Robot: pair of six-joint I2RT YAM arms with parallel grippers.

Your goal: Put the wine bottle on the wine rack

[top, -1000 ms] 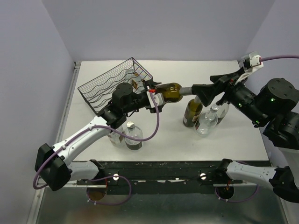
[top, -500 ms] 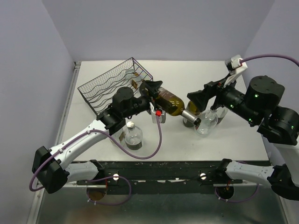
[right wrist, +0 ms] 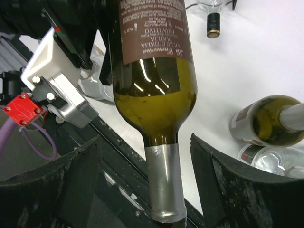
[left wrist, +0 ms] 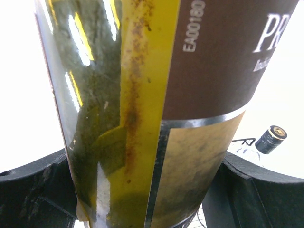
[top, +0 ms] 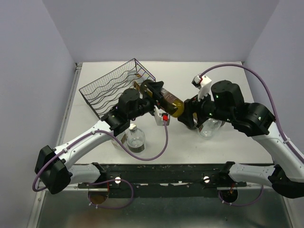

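Observation:
The wine bottle (top: 172,103) is green glass with a brown label and a silver-foiled neck. It hangs in the air, tilted, with its base toward the black wire wine rack (top: 113,86) at the back left. My left gripper (top: 155,97) is shut on the bottle's body. In the left wrist view the bottle (left wrist: 142,95) fills the frame, with a finger (left wrist: 33,185) pressed on each side. My right gripper (top: 186,117) is open. Its fingers (right wrist: 76,185) stand either side of the neck (right wrist: 164,185) without touching it.
A clear bottle (top: 135,137) stands near the left arm. Another clear bottle (top: 209,127) stands under the right arm. In the right wrist view a green bottle (right wrist: 266,121) and a clear one (right wrist: 273,160) stand close by. The rack sits on the white table (top: 190,76).
My right gripper came down to the neck, and the right arm swung left and forward. My left gripper turned the bottle, so its neck now points to the front right.

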